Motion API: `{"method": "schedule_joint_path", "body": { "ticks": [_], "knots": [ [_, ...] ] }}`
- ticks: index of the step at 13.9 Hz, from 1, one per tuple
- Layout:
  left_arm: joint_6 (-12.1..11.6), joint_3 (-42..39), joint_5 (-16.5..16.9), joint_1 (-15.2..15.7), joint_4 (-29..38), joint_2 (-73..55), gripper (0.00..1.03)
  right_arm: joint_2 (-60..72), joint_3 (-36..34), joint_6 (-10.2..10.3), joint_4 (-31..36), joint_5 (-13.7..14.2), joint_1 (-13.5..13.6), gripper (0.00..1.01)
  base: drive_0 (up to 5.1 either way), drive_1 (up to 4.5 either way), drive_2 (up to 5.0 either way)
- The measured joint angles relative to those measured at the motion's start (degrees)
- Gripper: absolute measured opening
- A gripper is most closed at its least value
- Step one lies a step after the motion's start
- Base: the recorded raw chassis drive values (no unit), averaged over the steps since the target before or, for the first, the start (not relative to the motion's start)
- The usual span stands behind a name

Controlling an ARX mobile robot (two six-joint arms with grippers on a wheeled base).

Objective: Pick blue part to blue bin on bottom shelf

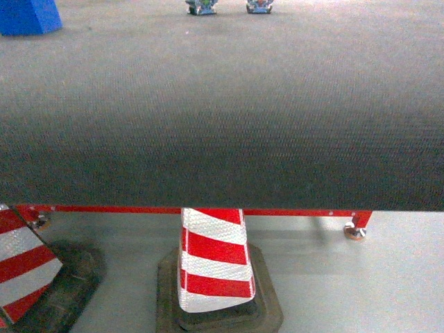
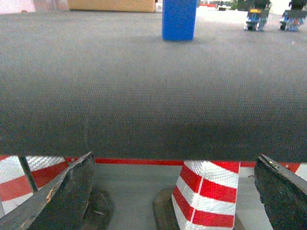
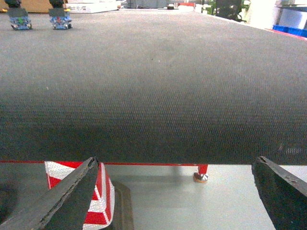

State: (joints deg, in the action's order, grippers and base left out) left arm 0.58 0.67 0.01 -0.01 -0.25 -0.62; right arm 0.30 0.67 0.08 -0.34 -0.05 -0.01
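Note:
A plain blue block (image 1: 28,15), which I take for the blue part, stands on the far left of a wide dark-grey belt (image 1: 222,104). It also shows in the left wrist view as the blue block (image 2: 179,19). My left gripper (image 2: 175,156) is open and holds nothing. It hangs in front of the belt's near edge, far from the block. My right gripper (image 3: 176,159) is also open and holds nothing, at the same near edge. Neither gripper shows in the head view. The blue bin and the bottom shelf are out of view.
Two small blue-and-grey items (image 1: 201,7) (image 1: 259,7) sit partway along the belt. Under the belt run a red frame rail (image 1: 291,211) with a foot (image 1: 355,232). Two red-and-white cones (image 1: 214,260) (image 1: 21,267) stand on the grey floor. Blue shapes (image 3: 291,29) lie far right.

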Motion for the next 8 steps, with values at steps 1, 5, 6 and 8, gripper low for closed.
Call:
{"method": "schedule_joint_path", "body": {
  "ticks": [1, 5, 6, 8],
  "knots": [
    [-0.02, 0.00, -0.02, 0.00, 0.00, 0.00, 0.98, 0.00, 0.00, 0.09, 0.02, 0.07, 0.00, 0.98, 0.0, 0.00, 0.0],
    [-0.02, 0.00, 0.02, 0.00, -0.02, 0.00, 0.98, 0.00, 0.00, 0.15, 0.02, 0.07, 0.00, 0.98, 0.0, 0.00, 0.0],
    [0.02, 0.00, -0.07, 0.00, 0.00, 0.00, 0.98, 0.00, 0.00, 0.11, 0.07, 0.07, 0.00, 0.98, 0.0, 0.00, 0.0],
    [-0.02, 0.00, 0.04, 0.00, -0.02, 0.00, 0.98, 0.00, 0.00, 0.07, 0.04, 0.07, 0.00, 0.98, 0.0, 0.00, 0.0]
  ]
}}
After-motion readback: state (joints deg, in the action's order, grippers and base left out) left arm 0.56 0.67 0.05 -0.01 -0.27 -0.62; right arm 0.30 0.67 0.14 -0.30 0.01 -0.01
